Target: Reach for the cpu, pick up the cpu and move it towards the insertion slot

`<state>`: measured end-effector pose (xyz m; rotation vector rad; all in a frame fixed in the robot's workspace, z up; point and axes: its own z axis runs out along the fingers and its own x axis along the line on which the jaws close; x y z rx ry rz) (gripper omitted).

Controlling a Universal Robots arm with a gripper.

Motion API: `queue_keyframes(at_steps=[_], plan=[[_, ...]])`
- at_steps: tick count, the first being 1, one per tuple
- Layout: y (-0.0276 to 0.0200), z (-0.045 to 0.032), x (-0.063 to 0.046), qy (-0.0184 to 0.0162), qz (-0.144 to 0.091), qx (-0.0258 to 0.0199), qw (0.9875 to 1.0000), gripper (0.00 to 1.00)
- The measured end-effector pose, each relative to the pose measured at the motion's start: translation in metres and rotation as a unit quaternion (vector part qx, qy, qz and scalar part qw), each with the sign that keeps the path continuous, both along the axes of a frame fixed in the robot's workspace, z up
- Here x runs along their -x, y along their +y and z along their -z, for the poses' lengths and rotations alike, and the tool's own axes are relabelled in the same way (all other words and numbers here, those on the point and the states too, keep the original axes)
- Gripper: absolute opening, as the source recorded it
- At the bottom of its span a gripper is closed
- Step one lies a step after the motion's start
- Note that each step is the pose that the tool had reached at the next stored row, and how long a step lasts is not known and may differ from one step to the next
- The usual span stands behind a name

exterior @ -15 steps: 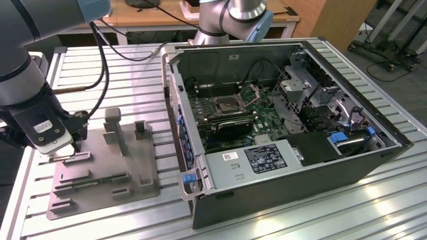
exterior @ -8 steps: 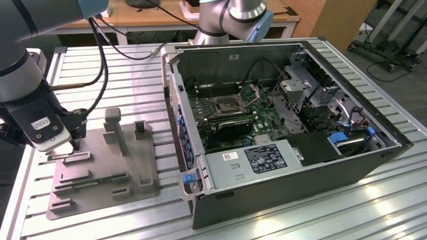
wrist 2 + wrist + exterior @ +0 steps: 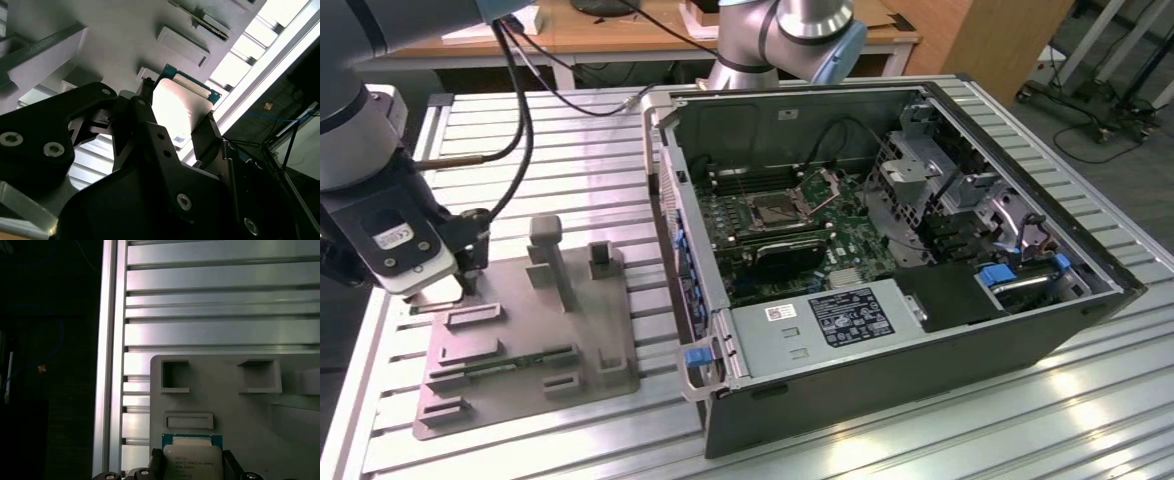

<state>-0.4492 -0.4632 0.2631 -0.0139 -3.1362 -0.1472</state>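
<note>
Silver, teal, grey
In the black gripper [image 3: 177, 117], cpu [image 3: 192, 462] pale silver, teal-edged; fixture [image 3: 240, 420] beneath plain grey.

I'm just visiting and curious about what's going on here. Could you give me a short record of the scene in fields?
Gripper: shut on the cpu, gripping two opposite edges
cpu: over the grey fixture; whether it is lifted clear is unclear
Insertion slot: inside the open computer case, to the exterior view's right of the fixture
</note>
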Motion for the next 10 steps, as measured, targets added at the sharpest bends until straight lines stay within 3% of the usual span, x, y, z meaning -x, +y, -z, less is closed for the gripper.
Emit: queue_keyframes(at_steps=[10], plan=[[0.0000, -0.0120, 0.000, 0.0000, 0.000, 0.0000, 1.0000, 0.54]])
